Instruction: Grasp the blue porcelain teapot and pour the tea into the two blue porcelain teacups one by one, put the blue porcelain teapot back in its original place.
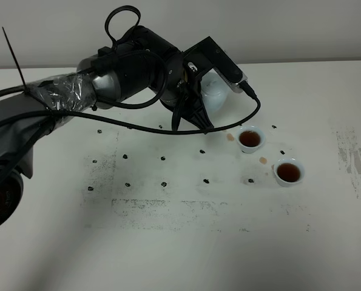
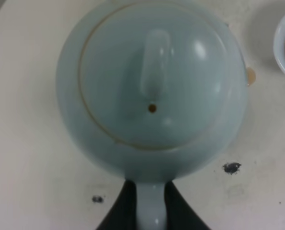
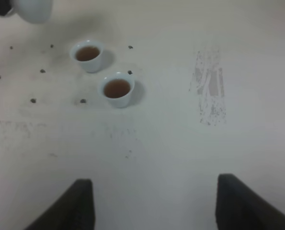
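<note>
The blue porcelain teapot (image 2: 152, 86) is upright, its lid on, with my left gripper (image 2: 151, 213) shut on its loop handle (image 2: 151, 203). In the high view the teapot (image 1: 216, 94) is half hidden behind the left wrist, left of and behind the two blue porcelain teacups. Its base is clear of the table. Both teacups (image 1: 250, 139) (image 1: 288, 172) hold brown tea. The right wrist view shows both teacups (image 3: 88, 55) (image 3: 117, 88) and a bit of the teapot (image 3: 34, 9). My right gripper (image 3: 156, 206) is open over bare table, well clear of them.
Small tea drips (image 1: 230, 137) (image 1: 263, 160) lie on the white table (image 1: 180, 254) near the cups. Dark specks dot the middle, and a grey scuffed patch (image 1: 353, 160) marks the right side. The left arm's cables (image 1: 138, 126) hang low over the table.
</note>
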`<state>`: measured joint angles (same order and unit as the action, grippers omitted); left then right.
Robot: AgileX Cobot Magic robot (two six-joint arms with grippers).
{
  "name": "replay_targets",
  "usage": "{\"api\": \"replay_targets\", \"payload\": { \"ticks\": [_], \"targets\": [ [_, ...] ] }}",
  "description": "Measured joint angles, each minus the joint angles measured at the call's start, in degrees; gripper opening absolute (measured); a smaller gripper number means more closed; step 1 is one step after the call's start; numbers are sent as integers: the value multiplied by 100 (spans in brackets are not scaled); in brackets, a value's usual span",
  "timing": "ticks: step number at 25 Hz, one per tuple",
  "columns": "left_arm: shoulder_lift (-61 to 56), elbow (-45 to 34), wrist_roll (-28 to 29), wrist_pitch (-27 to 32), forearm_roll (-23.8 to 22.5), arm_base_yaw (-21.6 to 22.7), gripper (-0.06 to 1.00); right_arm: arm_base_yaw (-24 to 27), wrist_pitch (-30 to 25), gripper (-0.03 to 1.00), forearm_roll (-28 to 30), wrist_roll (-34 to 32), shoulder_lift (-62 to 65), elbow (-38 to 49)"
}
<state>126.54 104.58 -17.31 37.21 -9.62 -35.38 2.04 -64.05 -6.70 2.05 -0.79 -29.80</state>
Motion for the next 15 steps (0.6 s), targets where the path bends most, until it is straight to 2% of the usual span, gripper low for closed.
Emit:
{"api": "replay_targets", "payload": {
  "ticks": [6, 15],
  "targets": [
    [336, -24, 14, -6, 401, 10, 4, 0, 0, 52, 0, 0, 0, 0],
    [613, -47, 19, -138, 471, 10, 4, 0, 0, 52, 0, 0, 0, 0]
  ]
}}
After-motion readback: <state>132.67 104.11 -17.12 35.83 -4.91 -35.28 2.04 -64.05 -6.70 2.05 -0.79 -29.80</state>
